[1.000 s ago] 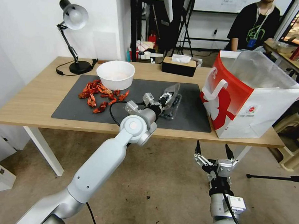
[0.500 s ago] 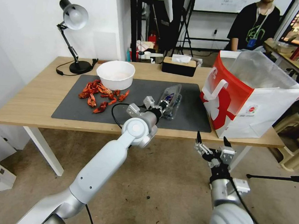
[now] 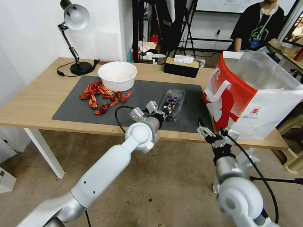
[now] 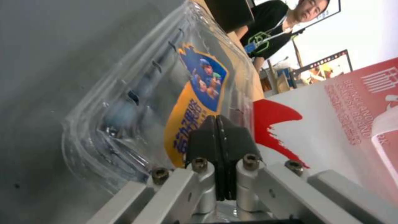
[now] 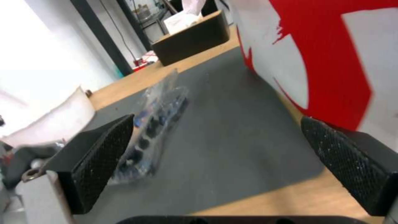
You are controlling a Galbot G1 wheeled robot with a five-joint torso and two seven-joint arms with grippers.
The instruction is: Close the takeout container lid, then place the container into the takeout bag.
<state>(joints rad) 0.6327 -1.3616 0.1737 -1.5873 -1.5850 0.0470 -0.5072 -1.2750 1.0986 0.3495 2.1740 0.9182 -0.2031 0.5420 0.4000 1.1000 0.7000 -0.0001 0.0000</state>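
The left gripper (image 3: pixel 162 111), jaws together, presses the container's (image 3: pixel 172 104) near end (long axis pointing away), while the right gripper (image 3: pixel 214 133) gapes beside the bag (image 3: pixel 261 110).

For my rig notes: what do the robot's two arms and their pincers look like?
Both arms are smooth, silvery-white shells with round joint caps. A thin black cable loops beside each wrist. The left pincer has bare metal linkages with hex bolts and flat black pads. The right pincer has silver links and black fingers with finely cross-hatched faces.
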